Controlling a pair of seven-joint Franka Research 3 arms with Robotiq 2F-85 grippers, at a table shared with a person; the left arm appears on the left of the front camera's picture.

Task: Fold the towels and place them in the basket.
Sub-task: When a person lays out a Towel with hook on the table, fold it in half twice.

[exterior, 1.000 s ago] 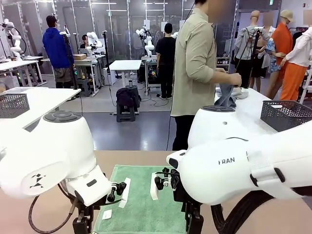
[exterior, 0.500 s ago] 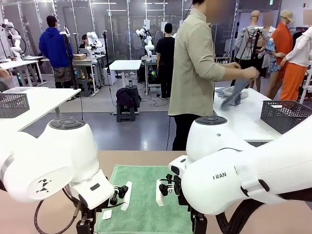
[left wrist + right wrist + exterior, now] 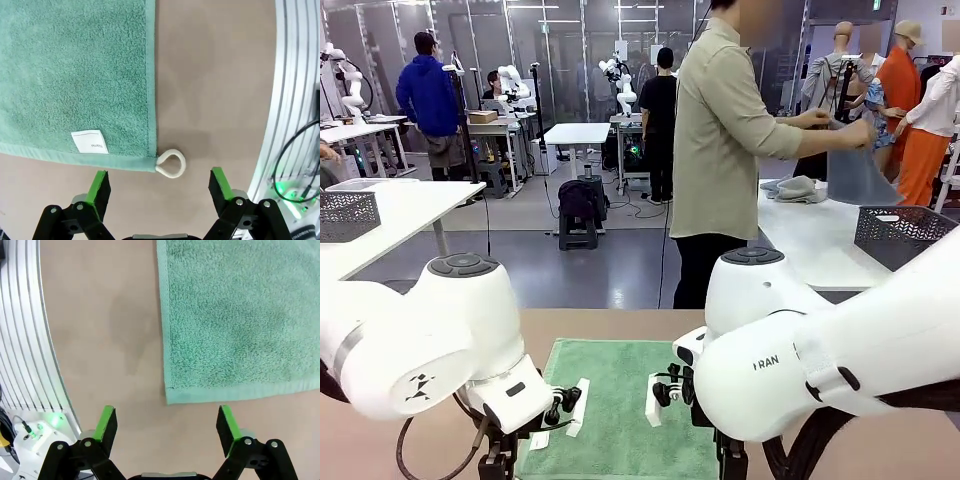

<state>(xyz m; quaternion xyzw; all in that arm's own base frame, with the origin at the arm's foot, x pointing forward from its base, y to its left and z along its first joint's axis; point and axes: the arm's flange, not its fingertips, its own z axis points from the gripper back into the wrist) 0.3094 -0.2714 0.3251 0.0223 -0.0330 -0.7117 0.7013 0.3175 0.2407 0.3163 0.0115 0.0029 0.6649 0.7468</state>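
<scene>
L gripper (image 3: 159, 181) & R gripper (image 3: 166, 419) both open, towel (image 3: 75, 75) corner just ahead of each, on table (image 3: 215, 90).

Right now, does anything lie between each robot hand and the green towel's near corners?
Nothing visible does. The open left hand hangs over the looped corner of the mint green towel, the open right hand over its other corner.

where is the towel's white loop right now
In the left wrist view, the white loop lies on the table at the corner of the mint green towel, near its white label, just ahead of the open left gripper.
</scene>
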